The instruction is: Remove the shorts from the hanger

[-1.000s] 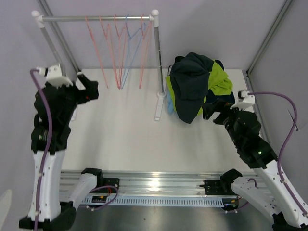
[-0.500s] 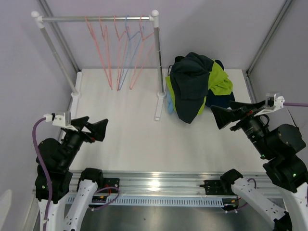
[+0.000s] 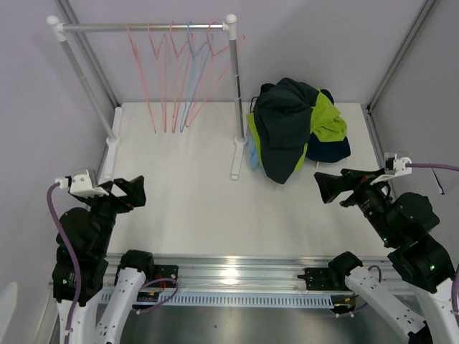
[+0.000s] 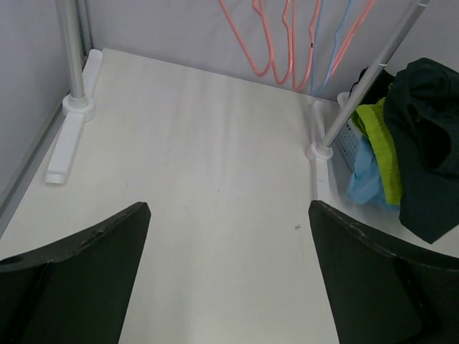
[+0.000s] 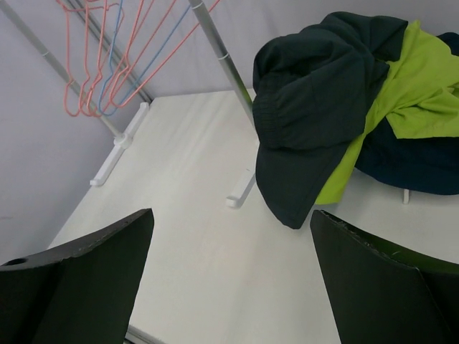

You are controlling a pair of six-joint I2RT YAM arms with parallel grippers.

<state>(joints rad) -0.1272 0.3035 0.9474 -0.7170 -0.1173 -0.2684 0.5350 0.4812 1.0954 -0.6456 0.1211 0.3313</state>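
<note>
The shorts [image 3: 290,125] lie in a heap on a white basket on the table at the back right, right of the rack post: a dark blue-green pair on top, lime green [image 3: 328,118], navy [image 3: 331,150] and a bit of light blue [image 3: 253,159]. The heap also shows in the left wrist view [image 4: 423,143] and the right wrist view [image 5: 315,107]. Several pink and blue hangers [image 3: 179,72] hang bare on the rail. My left gripper [image 3: 133,192] is open and empty at the near left. My right gripper [image 3: 328,188] is open and empty, in front of the heap.
The white clothes rack has a top rail [image 3: 143,27], a right post [image 3: 235,93] with a foot [image 3: 235,161] mid-table and a left post [image 3: 86,79]. The enclosure walls stand close on both sides.
Both arms have drawn back toward the near edge, the left from beside the hangers, the right from beside the heap. The hangers have swung on the rail.
</note>
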